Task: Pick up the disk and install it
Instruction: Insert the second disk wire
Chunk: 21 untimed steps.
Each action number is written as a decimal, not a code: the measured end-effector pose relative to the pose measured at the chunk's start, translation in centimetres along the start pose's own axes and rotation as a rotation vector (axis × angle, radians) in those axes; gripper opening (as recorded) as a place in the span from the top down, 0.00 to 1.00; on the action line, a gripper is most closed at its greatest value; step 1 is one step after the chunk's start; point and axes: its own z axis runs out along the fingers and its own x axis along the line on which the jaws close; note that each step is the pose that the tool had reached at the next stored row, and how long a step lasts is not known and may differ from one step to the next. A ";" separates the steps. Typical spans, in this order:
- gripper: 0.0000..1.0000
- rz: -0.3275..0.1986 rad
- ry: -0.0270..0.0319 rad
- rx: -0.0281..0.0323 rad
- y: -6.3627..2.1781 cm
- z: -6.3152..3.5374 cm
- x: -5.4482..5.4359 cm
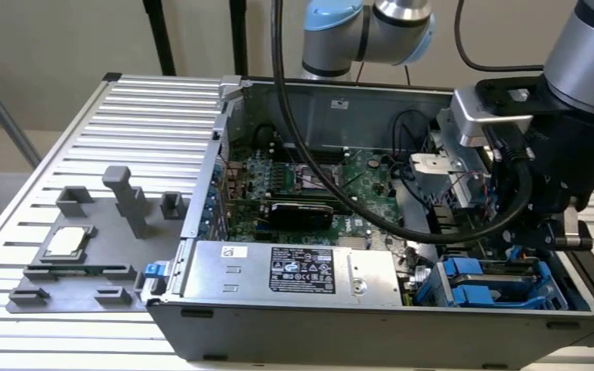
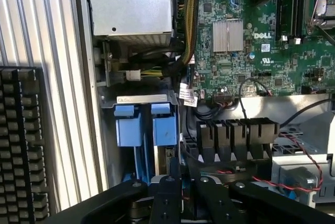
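Observation:
Two bright blue plastic frames [image 1: 479,281] sit side by side in the drive bay at the case's front corner, on the exterior view's right. In the wrist view these blue frames [image 2: 164,125] stand upright in the bay, and the metal of the disk inside them is mostly hidden. My gripper [image 1: 541,246] hangs just above that bay. In the wrist view my gripper [image 2: 184,190] has its black fingers [image 2: 168,195] close together with nothing visible between them, right beside the blue frames.
The open computer case [image 1: 380,317] lies on a slatted metal table [image 1: 90,139]. Inside are the motherboard [image 1: 318,182], the long silver power-supply box [image 1: 287,270] and black cables. A grey fixture holds the small processor chip [image 1: 67,242]. A black keyboard [image 2: 21,145] lies outside the case.

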 end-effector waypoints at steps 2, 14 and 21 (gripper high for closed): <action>1.00 0.000 -0.0011 0.0051 0.07 0.26 0.2; 1.00 -0.004 -0.0065 0.0357 0.20 1.54 0.6; 1.00 -0.007 -0.0105 0.0461 0.21 1.79 0.7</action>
